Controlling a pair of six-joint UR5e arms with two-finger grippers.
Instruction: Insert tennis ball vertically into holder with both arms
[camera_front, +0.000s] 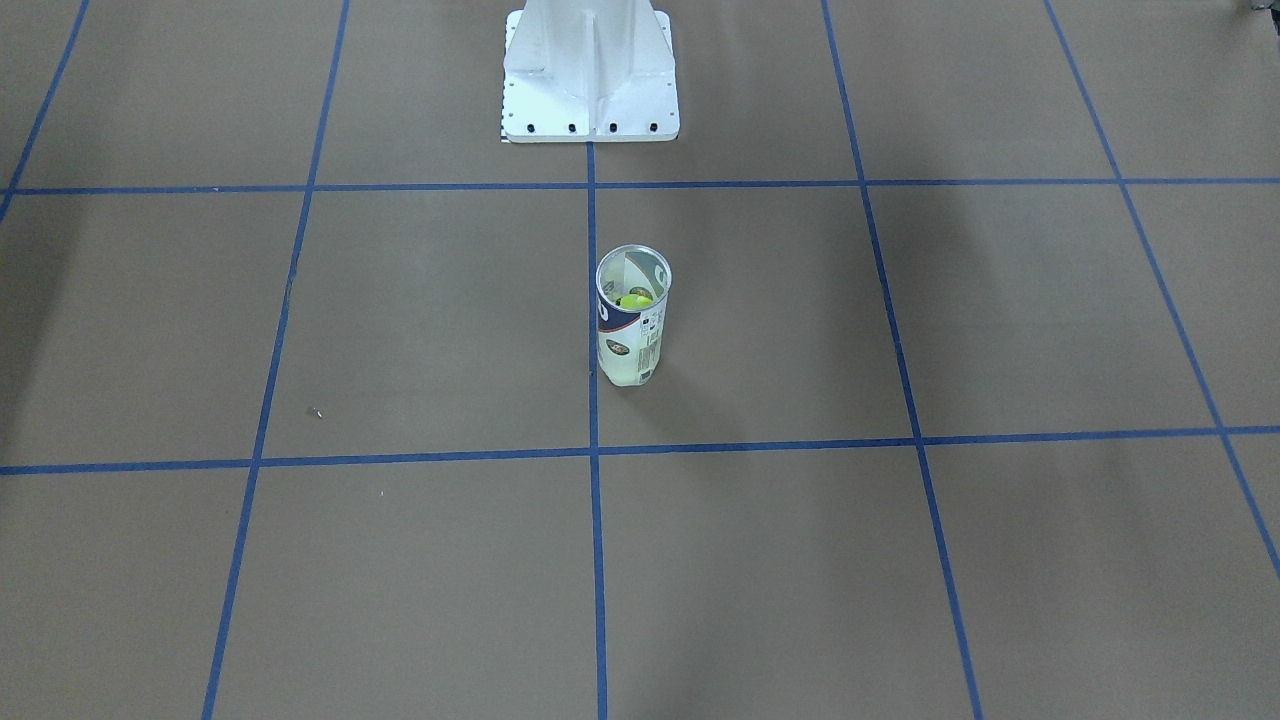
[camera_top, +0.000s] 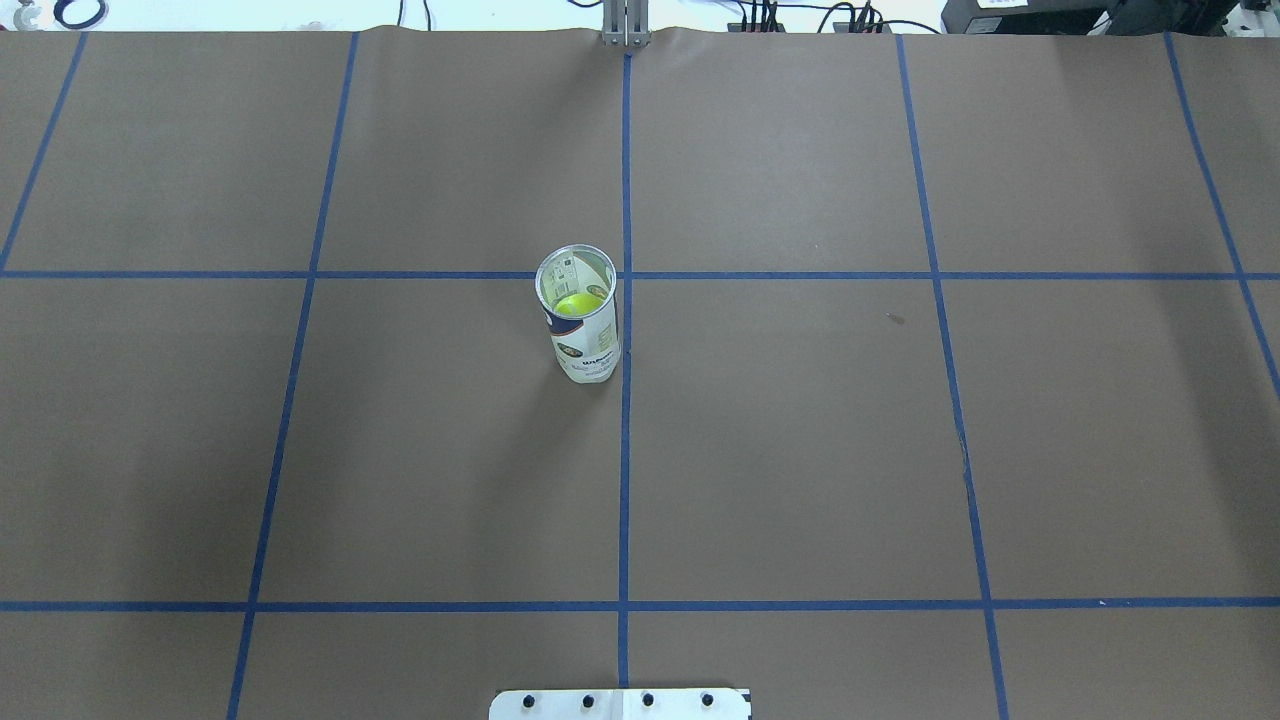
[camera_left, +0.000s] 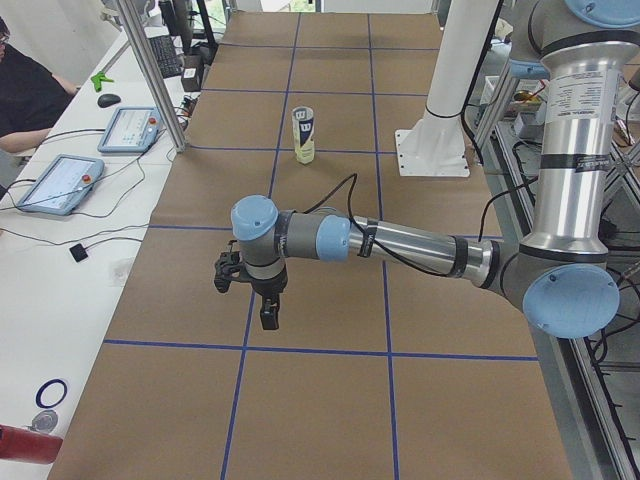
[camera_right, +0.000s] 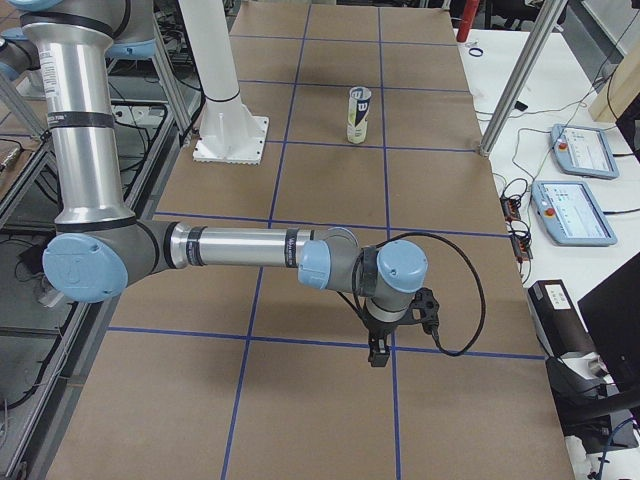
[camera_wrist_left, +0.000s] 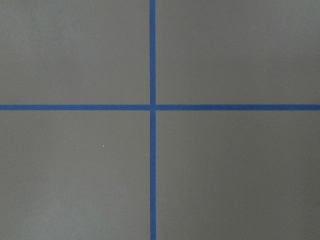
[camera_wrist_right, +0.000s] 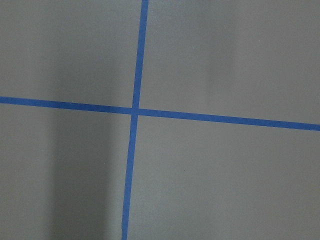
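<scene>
Here the holder (camera_top: 582, 335), a clear plastic cylinder with a white and navy label and a silver metal rim, stands upright on the desk (camera_top: 800, 450), just to the robot's left of the centre tape line. A fuzzy yellow-green tennis ball (camera_top: 577, 304) sits inside it, seen through the open mouth. The desk is covered in matte brown paper, ruled into squares by blue tape (camera_top: 624, 480). A white metal pedestal (camera_front: 590, 80) stands apart from the holder. The left hand (camera_left: 266, 318) and the right hand (camera_right: 379, 352), both black, hang pointing down over bare paper, well away from the holder. The side views show that both hands' fingers are apart.
</scene>
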